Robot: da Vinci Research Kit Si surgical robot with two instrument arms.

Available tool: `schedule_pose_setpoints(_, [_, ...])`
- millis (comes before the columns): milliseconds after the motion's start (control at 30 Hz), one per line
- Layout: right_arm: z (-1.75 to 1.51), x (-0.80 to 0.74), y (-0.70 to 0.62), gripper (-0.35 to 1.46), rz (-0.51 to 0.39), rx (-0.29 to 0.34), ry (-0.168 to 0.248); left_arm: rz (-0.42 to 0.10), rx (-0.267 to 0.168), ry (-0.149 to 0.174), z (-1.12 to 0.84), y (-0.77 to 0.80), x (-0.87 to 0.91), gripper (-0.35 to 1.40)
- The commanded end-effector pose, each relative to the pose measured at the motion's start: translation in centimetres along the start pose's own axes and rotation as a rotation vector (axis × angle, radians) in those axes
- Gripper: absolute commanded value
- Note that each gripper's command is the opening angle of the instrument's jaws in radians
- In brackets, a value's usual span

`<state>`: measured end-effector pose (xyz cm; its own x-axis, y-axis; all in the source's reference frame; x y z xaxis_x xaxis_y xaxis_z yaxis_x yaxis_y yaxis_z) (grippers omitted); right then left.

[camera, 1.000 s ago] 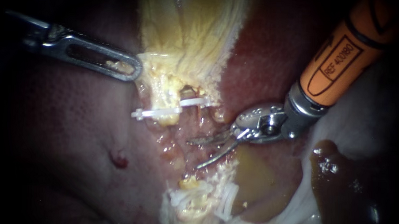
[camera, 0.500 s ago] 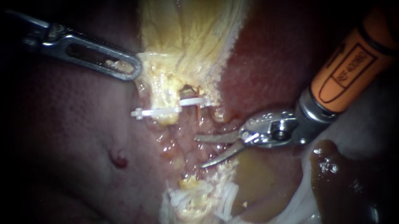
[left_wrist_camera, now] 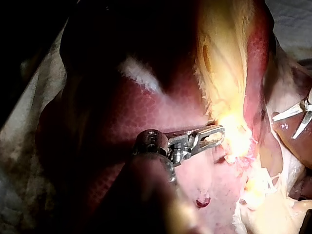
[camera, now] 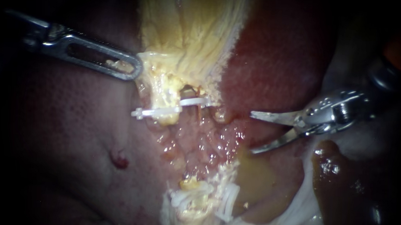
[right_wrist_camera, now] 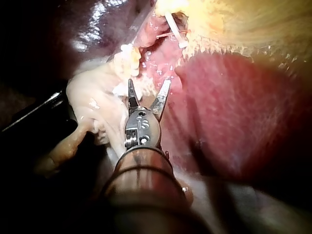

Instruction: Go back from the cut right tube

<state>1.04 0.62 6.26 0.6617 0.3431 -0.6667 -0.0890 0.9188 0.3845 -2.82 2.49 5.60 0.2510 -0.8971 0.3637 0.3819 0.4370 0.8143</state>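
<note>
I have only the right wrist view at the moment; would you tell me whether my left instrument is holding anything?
Observer: Yes. In the endoscope view the left instrument is shut on the pale lower edge of the gallbladder.
Operator: Thank you. Are my blades clear of the clipped stump?
Observer: They are. The right instrument is open, and bare liver bed shows between it and the white clip.
Operator: Is there anything near my shaft?
Observer: Dark brown fluid is pooled just beneath it.
</note>
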Motion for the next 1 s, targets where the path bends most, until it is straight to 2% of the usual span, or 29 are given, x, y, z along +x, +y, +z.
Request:
schedule_pose_setpoints(33, [0.0, 0.0, 0.0, 1.43, -0.001, 0.002, -0.002, 0.0, -0.001, 0.0, 0.01, 0.0, 0.0, -0.35])
schedule_pose_setpoints(233, [0.0, 0.0, 0.0, 1.43, -0.002, 0.002, -0.003, 0.0, -0.009, -0.005, 0.17, 0.01, 0.01, -0.35])
schedule_pose_setpoints(333, [0.0, 0.0, 0.0, 1.43, -0.002, 0.003, -0.003, 0.002, -0.019, -0.01, 0.35, 0.02, 0.04, -0.35])
schedule_pose_setpoints(500, [-0.01, -0.01, -0.01, 1.43, -0.003, 0.003, -0.002, 0.012, -0.004, 0.0, 0.72, 0.07, 0.18, -0.35])
schedule_pose_setpoints(633, [-0.01, 0.0, -0.01, 1.45, -0.003, 0.003, -0.002, 0.017, 0.003, 0.005, 0.92, 0.1, 0.25, -0.35])
schedule_pose_setpoints(800, [-0.01, 0.0, -0.02, 1.45, -0.003, 0.003, -0.002, 0.021, 0.012, 0.01, 1.02, 0.12, 0.29, -0.35])
schedule_pose_setpoints(1000, [-0.02, 0.0, -0.01, 1.45, -0.002, 0.003, 0.0, 0.021, 0.012, 0.011, 1.02, 0.11, 0.29, -0.35])
